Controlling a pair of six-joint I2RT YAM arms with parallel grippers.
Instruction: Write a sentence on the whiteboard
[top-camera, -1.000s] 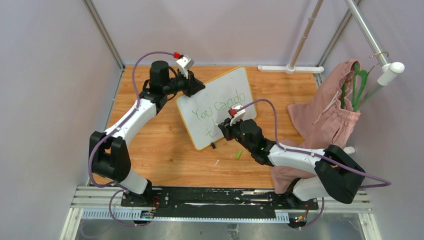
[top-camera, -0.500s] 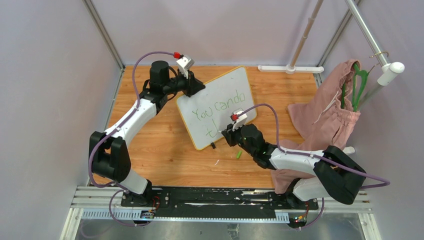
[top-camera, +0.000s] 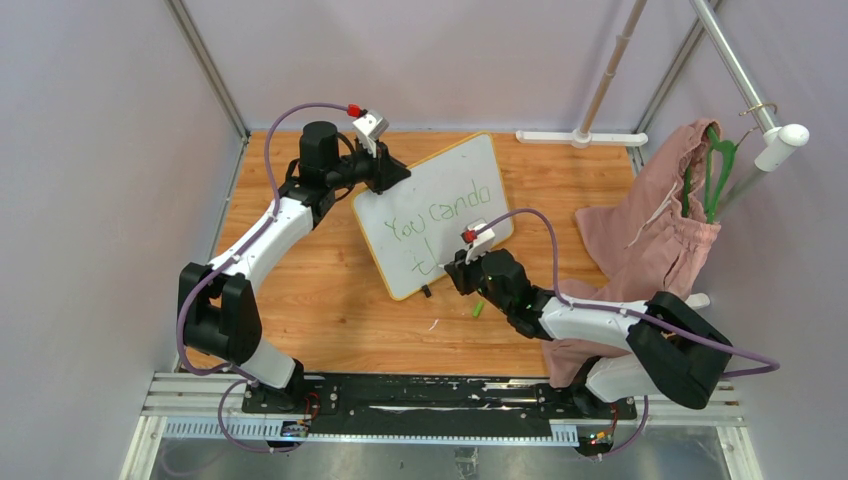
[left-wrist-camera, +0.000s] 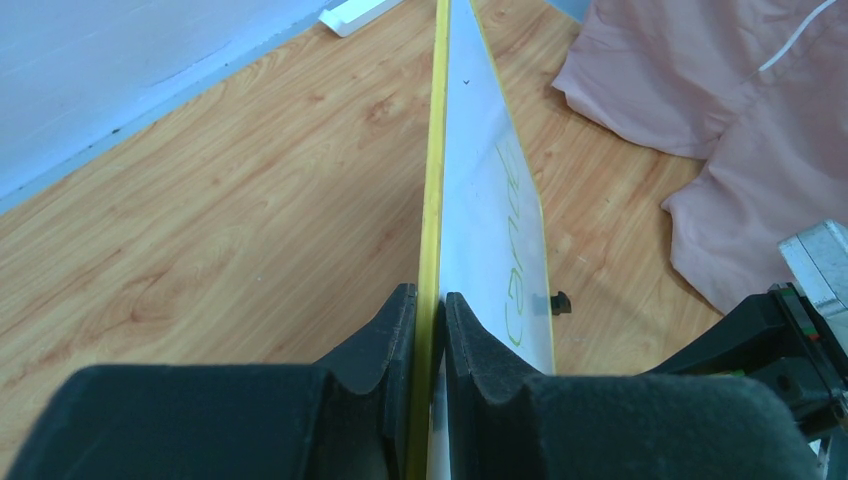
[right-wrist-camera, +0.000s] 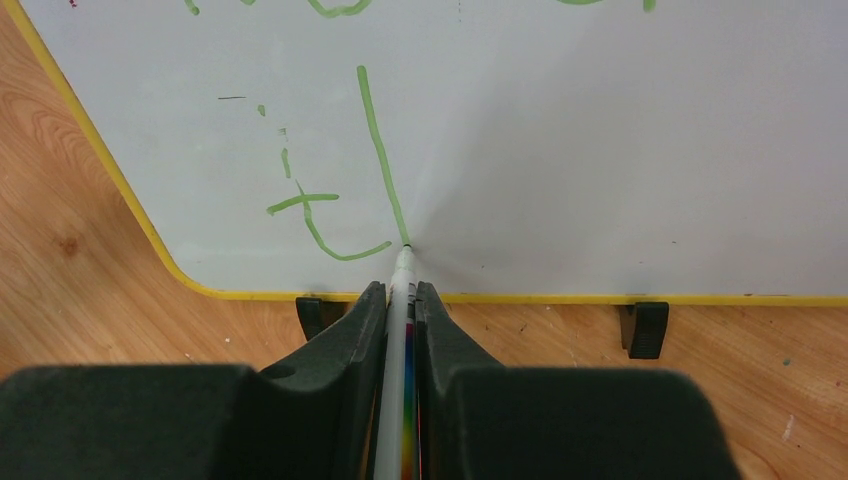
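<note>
Green marker ink: the sentence, "You can do" complete on the upper line. Lower line only begun, with a "t" and one tall downstroke beside it, judged the stem of an "h".

Support: whiteboard, glossy white with a yellow rim, standing on two black feet near the middle of the wooden bench, turned at an angle.

Holder: left claw, pinched together on the board's yellow rim at the upper left corner, one finger on each face.

Writer: right claw, clamped on a marker, tip touching the board at the foot of the downstroke, just above the lower rim.

Loose: small green cap on the bench near the right claw. Pink garment at the right, apart from the board.

Handling note, judgement only:
- Retrace partway up the stem, then arch right and down for the hump of the "h".
- Light, even pressure, to avoid rocking the board against the left claw's pinch.
- Little room below, so hold the remaining letters to the baseline of the "t", clear of the rim.
- Left grip firm and motionless throughout.
- Tip lifted fully between letters, against stray joins.
- "i" and "s" spaced rightward into the ample bare white there.
</note>
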